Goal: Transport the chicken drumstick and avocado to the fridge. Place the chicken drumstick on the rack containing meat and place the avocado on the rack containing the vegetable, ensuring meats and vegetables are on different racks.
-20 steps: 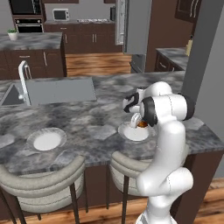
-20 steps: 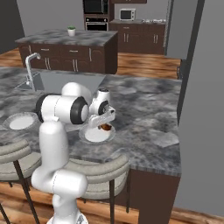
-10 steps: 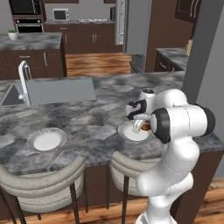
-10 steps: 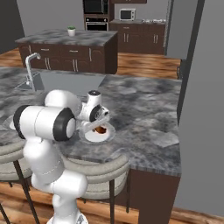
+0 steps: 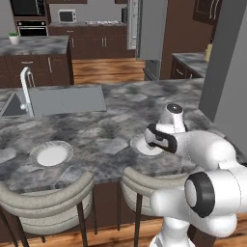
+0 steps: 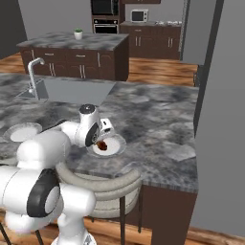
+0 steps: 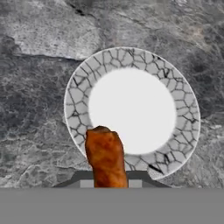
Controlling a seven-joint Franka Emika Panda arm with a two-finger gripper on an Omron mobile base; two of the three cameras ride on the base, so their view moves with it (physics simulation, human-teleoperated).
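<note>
Up close, my hand view looks straight down on the plate [image 7: 131, 113] — white centre, crackled grey rim — lying on the grey marbled counter [image 7: 39, 87]. The chicken drumstick [image 7: 105, 159] rises from the lower edge of that view between the fingertips, its top over the plate's near rim: an orange-brown lump with reddish tinges and a rough glazed skin. I read the fingers as pinched on it.

From the right base view I get what the hand view cannot: the gripper [image 6: 101, 143] hangs just above the plate [image 6: 109, 146], the drumstick [image 6: 102, 144] a small dark red-brown speck at its tip.

On the left base view the arm covers the plate's [image 5: 144, 145] right side, and the drumstick is hidden. A second plate [image 5: 50, 154] lies well to the left of the first, past it the sink [image 5: 58, 100] — farther back along the counter.
</note>
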